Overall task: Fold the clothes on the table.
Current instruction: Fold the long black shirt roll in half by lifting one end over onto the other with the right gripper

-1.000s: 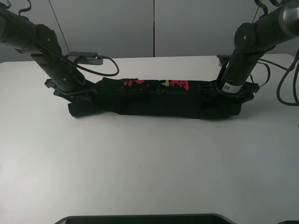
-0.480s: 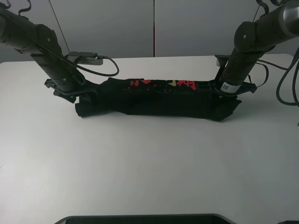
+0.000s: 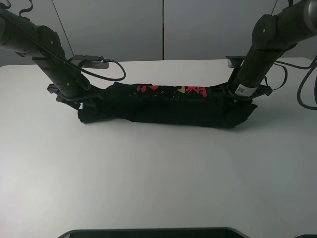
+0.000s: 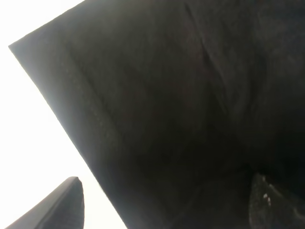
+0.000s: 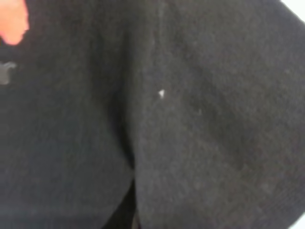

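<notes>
Left end effector [image 3: 84, 102]: down at the left end of the T-shirt [image 3: 163, 106]. In the left wrist view its 2 fingers [image 4: 64, 207] stand spread wide, with black cloth lying between them and nothing pinched.

T-shirt: lies on the worktop [image 3: 158, 173] as 1 long narrow band running left to right, in the far half. The red and yellow print [image 3: 171, 89] shows along its far edge. With 1 arm at each end, the placement probably serves an end-over-end fold, or a lift that keeps the band straight.

Right end effector [image 3: 245, 99]: down on the band's right end. Cloth fills most of the right wrist view, and the fingers are closed, pinching the cloth.

Edges: the left hem corner lies flat against the white surface, and the right end looks bunched. Room: the near side is wide open. The far side is tighter, where a looped cable [image 3: 106, 74] hangs just behind the left part of the shirt and may snag.
</notes>
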